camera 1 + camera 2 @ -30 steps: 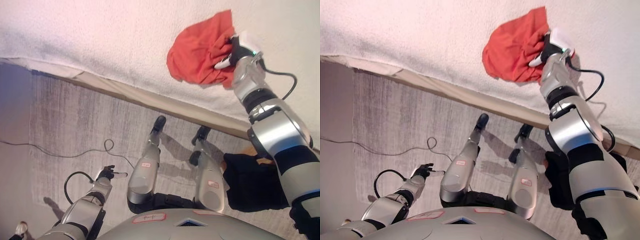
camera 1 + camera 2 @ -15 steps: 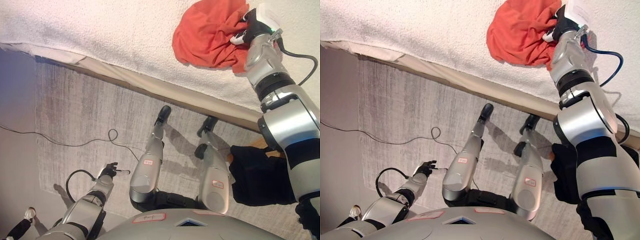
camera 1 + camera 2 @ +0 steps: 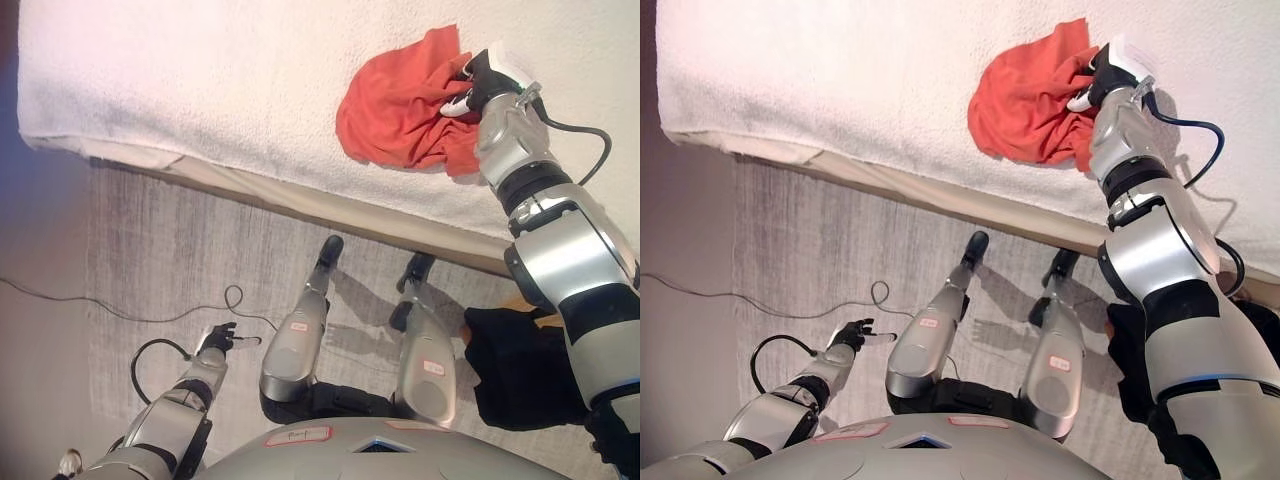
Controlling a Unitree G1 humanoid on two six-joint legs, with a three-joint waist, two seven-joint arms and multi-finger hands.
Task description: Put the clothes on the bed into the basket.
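The red cloth (image 3: 400,110) lies bunched on the white bed (image 3: 200,90), at about one o'clock in the view. The right hand (image 3: 470,90) has just closed on its right edge; half a second ago it was open and lower. The lift seems just begun. The left hand (image 3: 218,340) hangs loose at seven o'clock.

Silver-grey arms with black bands end in each dark, white-tipped hand (image 3: 472,88).

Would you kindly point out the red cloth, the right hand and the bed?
red cloth (image 3: 390,115): left eye view, middle of the crumpled fabric.
right hand (image 3: 474,85): left eye view, dark palm at the cloth's edge.
bed (image 3: 840,70): right eye view, bare white cover.
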